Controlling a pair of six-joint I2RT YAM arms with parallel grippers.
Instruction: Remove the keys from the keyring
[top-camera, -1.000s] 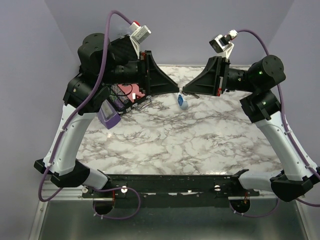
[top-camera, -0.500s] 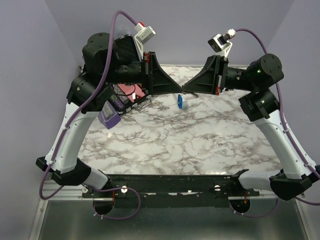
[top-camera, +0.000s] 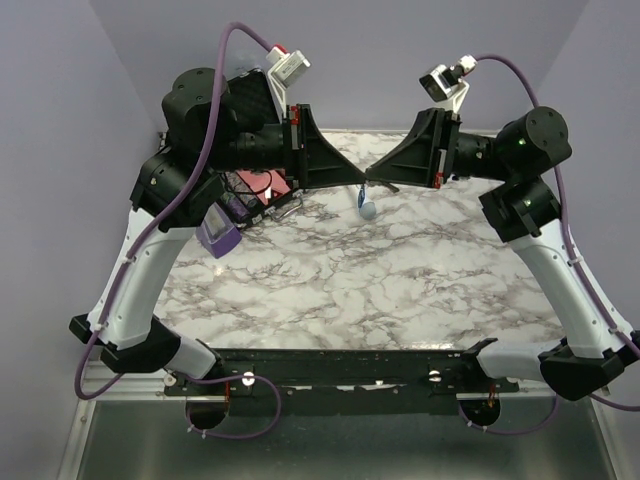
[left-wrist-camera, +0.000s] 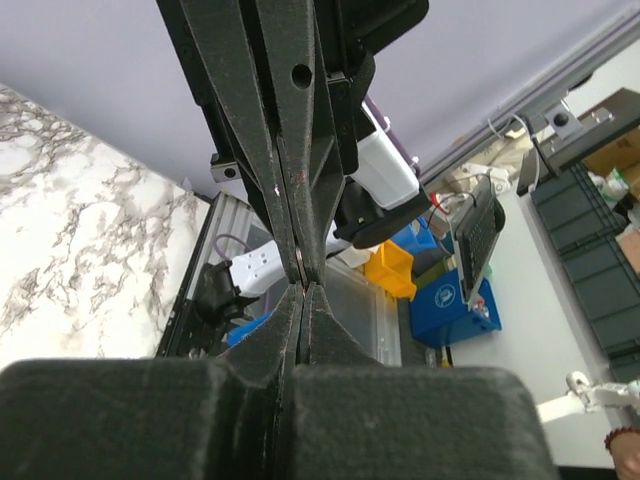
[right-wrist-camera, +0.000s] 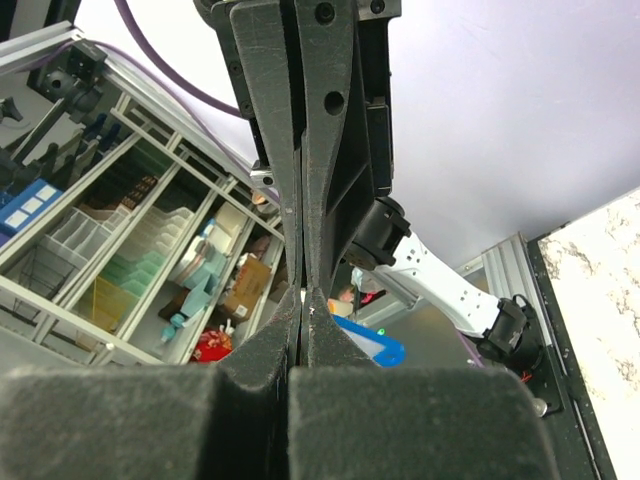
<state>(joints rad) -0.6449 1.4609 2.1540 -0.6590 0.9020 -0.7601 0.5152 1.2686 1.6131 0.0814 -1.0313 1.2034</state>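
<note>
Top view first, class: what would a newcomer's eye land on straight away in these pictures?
The left gripper and right gripper, both shut, meet tip to tip above the far middle of the marble table. Just below their tips shows a tiny blue keyring. A purple box sits near the table's left edge.

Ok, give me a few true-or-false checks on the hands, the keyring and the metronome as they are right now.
1. The left hand and right hand are both shut. True.
2. The keyring rests against the metronome. False: it hangs just under the spot where the hands' tips meet, well apart from the metronome.
3. The two hands meet tip to tip. True.
4. The metronome stands to the right of the hands. False: it stands off to their left.
</note>
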